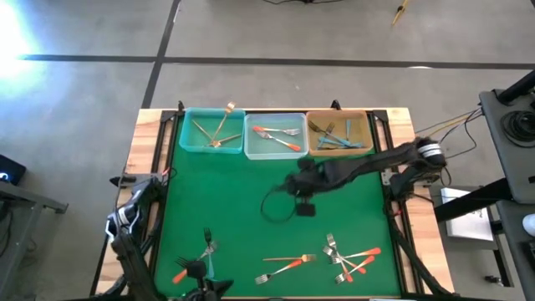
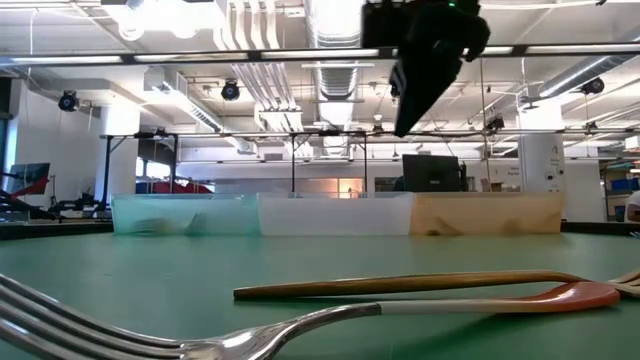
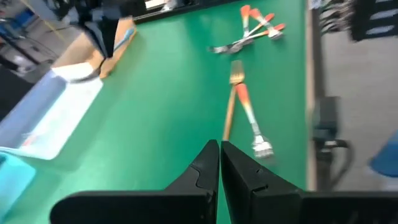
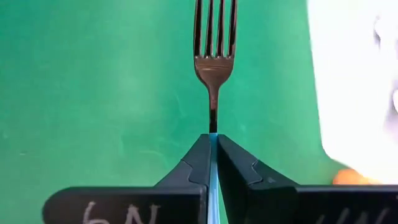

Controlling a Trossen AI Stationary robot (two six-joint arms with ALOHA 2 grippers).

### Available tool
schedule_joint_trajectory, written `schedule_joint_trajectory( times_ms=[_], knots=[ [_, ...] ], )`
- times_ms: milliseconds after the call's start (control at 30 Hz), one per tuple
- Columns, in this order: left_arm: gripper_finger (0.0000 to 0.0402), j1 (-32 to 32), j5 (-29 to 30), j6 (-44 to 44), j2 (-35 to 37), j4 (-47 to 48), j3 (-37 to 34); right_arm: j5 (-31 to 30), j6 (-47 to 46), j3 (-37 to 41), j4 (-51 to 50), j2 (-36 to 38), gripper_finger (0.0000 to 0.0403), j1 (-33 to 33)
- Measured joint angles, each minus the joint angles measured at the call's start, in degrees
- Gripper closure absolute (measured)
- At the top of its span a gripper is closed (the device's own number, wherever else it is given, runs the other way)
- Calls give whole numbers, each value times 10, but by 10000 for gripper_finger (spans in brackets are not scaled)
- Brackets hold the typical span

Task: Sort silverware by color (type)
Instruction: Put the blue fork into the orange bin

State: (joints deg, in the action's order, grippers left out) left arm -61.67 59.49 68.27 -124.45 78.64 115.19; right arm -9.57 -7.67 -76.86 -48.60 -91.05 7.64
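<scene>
My right gripper (image 4: pixel 213 140) hangs over the middle of the green mat (image 1: pixel 234 209), shut on a blue-handled fork (image 4: pixel 214 59); it also shows as my right gripper (image 1: pixel 303 201) in the high view. My left gripper (image 3: pixel 219 158) is shut on nothing near the table's near left corner, beside a few loose forks (image 1: pixel 201 255). A gold fork and an orange-handled fork (image 3: pixel 242 106) lie crossed near the front edge. Further orange-handled forks (image 1: pixel 351 257) lie in a heap at the near right. My right gripper pinches the fork's thin blue handle (image 4: pixel 213 165) between its two fingers, just behind the neck. The fork runs on in line with the fingers, its tines pointing away from them. It is lifted clear of the mat.
Three bins stand in a row along the far edge: a teal one (image 1: pixel 191 138) with gold forks, a clear one (image 1: pixel 274 149) with orange-handled forks, a tan one (image 1: pixel 341 144) with blue-handled forks. A dark cable loop (image 1: pixel 274 205) hangs under the right arm.
</scene>
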Motion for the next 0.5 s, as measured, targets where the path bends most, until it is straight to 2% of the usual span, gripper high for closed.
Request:
schedule_joint_trajectory(
  times_ms=[200,300,400,500],
  knots=[
    [401,37,-10,4,48,-7,-88,-7,-24,90,18,126,394,-52],
    [401,57,-17,-7,93,-55,-159,-17,-26,134,29,177,394,-71],
    [401,79,-46,-71,154,-171,-255,-22,-30,174,51,222,394,-92],
    [401,108,-105,-183,221,-365,-369,-27,-19,208,59,250,394,-121]
  ],
)
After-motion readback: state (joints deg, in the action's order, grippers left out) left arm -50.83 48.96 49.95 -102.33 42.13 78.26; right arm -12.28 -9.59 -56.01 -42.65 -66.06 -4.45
